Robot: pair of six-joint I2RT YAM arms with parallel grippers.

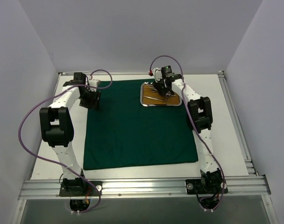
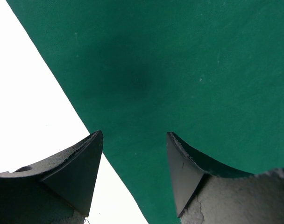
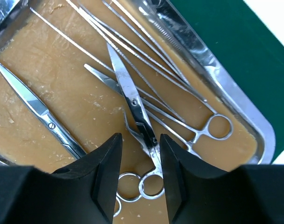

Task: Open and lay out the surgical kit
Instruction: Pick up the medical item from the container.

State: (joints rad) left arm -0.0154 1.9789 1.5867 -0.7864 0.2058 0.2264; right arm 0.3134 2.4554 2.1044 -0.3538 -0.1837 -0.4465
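The surgical kit's dark green drape [image 1: 137, 130] lies spread flat on the table. Its steel tray [image 1: 143, 103] sits on the drape's far right part. In the right wrist view the tray's rim [image 3: 226, 84] frames a tan liner [image 3: 48, 79] with several slim silver instruments on it. My right gripper [image 3: 140, 136] hangs low over the tray, open, its jaws either side of the shanks of a pair of scissors [image 3: 132, 100] lying on the liner. My left gripper [image 2: 134, 133] is open over the drape's [image 2: 179, 70] left edge, holding nothing.
A second pair of scissors [image 3: 44, 119] lies at the liner's left, and ring-handled forceps [image 3: 219, 127] at its right. White table [image 2: 30, 116] borders the drape. Aluminium rails [image 1: 142, 184] run along the near edge, and white walls enclose the table.
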